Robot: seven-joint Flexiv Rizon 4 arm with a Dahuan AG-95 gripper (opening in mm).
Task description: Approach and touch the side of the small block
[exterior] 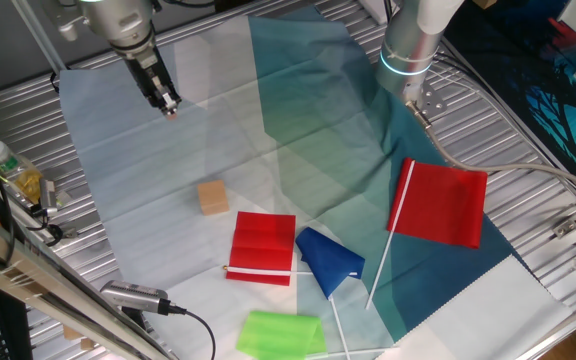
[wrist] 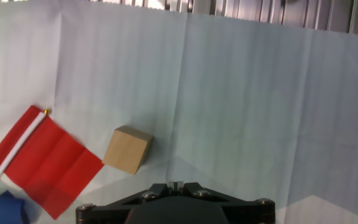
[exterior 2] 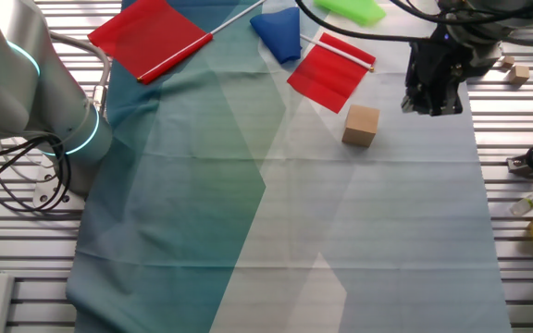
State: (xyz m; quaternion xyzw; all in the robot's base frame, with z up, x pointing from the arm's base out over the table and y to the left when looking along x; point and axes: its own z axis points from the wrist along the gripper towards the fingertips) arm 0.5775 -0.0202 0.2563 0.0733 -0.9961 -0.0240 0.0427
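gripper hanging above the cloth, block untouched

we are holding our gripper point(exterior: 169, 102) in the air over the pale part of the blue-green cloth point(exterior: 148, 170), well apart from the small block point(exterior: 212, 197). our fingers are pressing together at the tips, grasping nothing. the small block is sitting flat on the cloth, just beside a corner of the folded red flag point(exterior: 263, 247) without touching it. in the hand view the block point(wrist: 127, 149) is lying below us and to the left of our gripper body. a blue flag point(exterior: 328, 258), a green flag point(exterior: 280, 333) and a larger red flag point(exterior: 443, 202) are lying farther off, beyond the folded one.
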